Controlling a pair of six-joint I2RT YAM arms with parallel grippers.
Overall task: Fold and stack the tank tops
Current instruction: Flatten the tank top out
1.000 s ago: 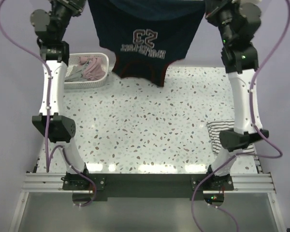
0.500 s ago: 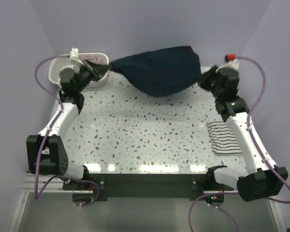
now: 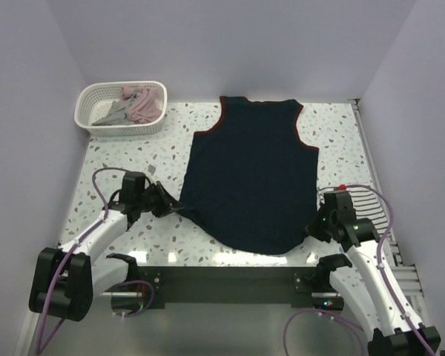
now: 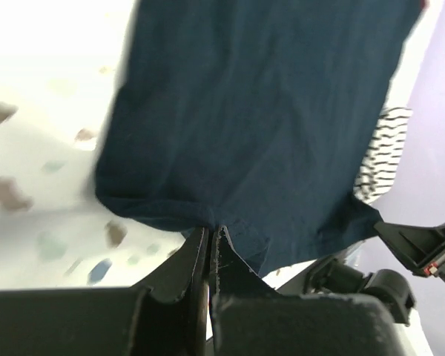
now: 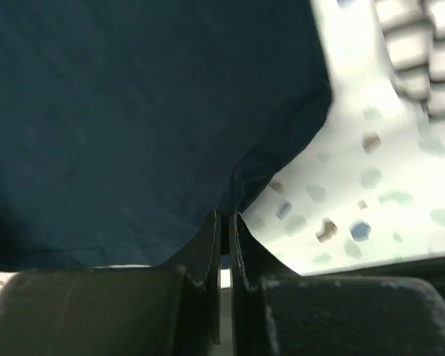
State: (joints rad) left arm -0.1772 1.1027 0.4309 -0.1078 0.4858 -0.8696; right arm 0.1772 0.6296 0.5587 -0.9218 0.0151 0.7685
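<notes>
A dark navy tank top [image 3: 252, 178] with red trim lies spread flat on the speckled table, neck at the far end and hem toward me. My left gripper [image 3: 176, 208] is shut on the hem's left corner [image 4: 208, 219]. At the hem's right corner [image 5: 233, 200], my right gripper [image 3: 308, 230] is shut on the cloth as well. In the wrist views each pair of fingers [image 4: 210, 230] [image 5: 224, 215] pinches navy fabric. A white tank top with dark stripes [image 3: 371, 202] lies folded at the right edge, partly behind my right arm.
A white basket [image 3: 126, 127] stands at the far left corner, holding a pinkish top [image 3: 139, 104] and a grey one [image 3: 113, 113]. Purple walls close in the table on three sides. The arm bases sit on the near rail [image 3: 230, 278].
Both arms, which held the navy top hanging high a second ago, have swung down and back toward the near edge. The top now lies flat on the table.
</notes>
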